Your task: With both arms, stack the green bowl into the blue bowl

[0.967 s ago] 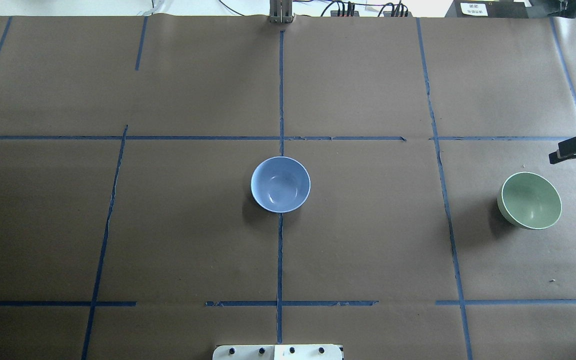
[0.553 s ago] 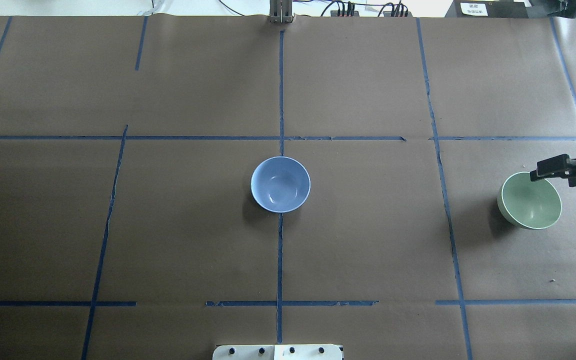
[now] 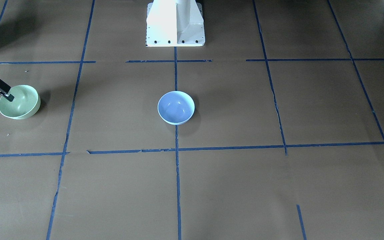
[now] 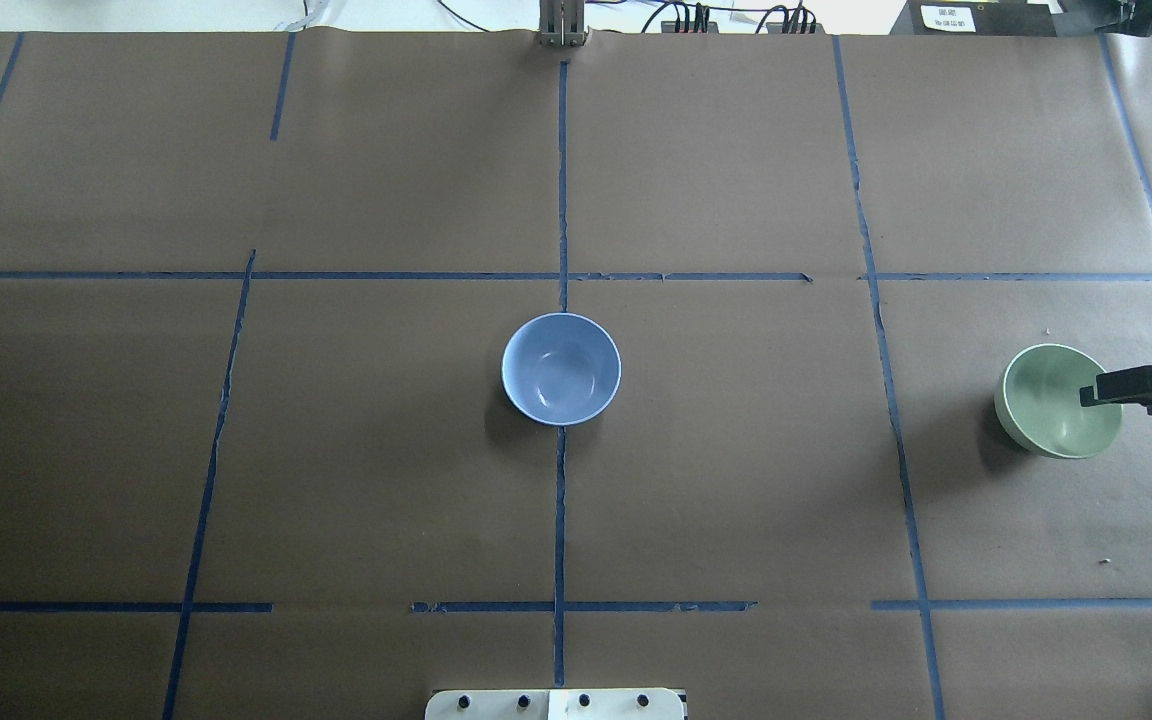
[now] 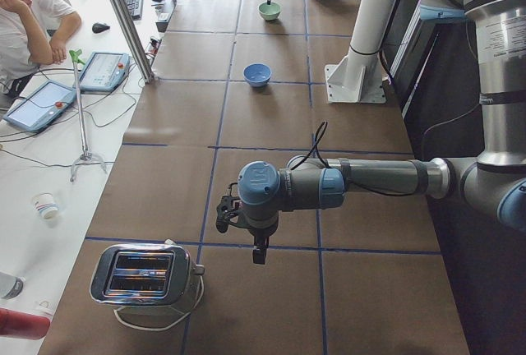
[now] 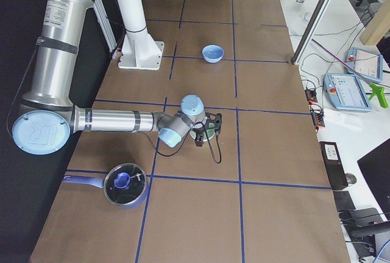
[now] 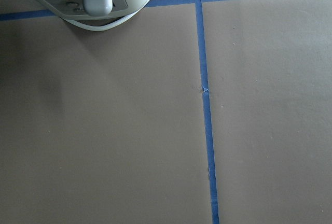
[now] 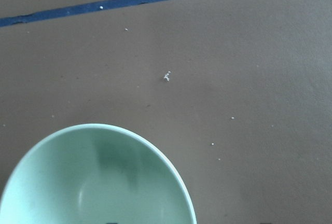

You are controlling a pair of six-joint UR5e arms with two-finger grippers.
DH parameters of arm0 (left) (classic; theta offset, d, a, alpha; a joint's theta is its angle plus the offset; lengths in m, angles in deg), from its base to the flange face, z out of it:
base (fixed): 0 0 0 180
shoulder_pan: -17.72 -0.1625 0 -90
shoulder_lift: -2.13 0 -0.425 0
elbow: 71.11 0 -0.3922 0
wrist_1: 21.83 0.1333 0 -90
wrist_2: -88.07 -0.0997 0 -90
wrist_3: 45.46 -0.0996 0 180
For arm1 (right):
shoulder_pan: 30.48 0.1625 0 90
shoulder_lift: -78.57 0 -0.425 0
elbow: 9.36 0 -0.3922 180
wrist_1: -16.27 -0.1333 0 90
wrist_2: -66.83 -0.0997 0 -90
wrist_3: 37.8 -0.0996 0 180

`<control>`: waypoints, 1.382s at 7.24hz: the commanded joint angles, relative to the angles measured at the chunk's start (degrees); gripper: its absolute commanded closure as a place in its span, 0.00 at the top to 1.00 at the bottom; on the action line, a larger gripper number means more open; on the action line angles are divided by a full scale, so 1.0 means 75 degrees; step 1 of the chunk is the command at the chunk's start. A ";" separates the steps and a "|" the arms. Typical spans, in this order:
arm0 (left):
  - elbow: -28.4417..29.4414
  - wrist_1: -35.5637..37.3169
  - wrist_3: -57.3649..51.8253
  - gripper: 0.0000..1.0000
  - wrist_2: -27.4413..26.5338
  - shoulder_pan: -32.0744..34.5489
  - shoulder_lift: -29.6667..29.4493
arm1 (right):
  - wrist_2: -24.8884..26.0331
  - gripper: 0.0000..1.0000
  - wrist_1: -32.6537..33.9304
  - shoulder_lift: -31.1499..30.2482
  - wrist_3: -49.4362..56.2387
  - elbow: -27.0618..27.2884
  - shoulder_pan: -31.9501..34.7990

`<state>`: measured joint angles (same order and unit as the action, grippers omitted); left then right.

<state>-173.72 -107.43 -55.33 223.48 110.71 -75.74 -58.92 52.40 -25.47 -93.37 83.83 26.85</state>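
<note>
The green bowl (image 4: 1051, 410) stands upright at the table's right end; it also shows in the front view (image 3: 20, 103) and the right wrist view (image 8: 98, 182). The blue bowl (image 4: 561, 368) stands empty at the table's centre, as the front view (image 3: 176, 107) shows too. My right gripper (image 4: 1116, 395) is open at the green bowl's outer rim, one finger over the inside and one outside, as seen in the front view (image 3: 1, 98). My left gripper (image 5: 259, 252) shows only in the exterior left view, far from both bowls; it is open.
A silver toaster (image 5: 144, 277) stands at the table's left end, just below the left arm. A lidded pot (image 6: 125, 184) sits near the right arm. The white pedestal (image 3: 175, 23) stands at the robot's side. A person (image 5: 25, 18) sits beside the table.
My right gripper has moved toward the robot's side and in over the green bowl's outer rim. Neither bowl has moved.
</note>
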 commanded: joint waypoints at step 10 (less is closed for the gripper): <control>-0.0041 0.0000 0.0027 1.00 0.0004 0.0000 -0.0011 | -0.0473 0.00 0.4613 0.2810 -0.1692 0.2140 -0.0283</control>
<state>-173.99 -107.50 -55.26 223.51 110.70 -75.78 -62.90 73.16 -14.01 -102.46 95.93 26.30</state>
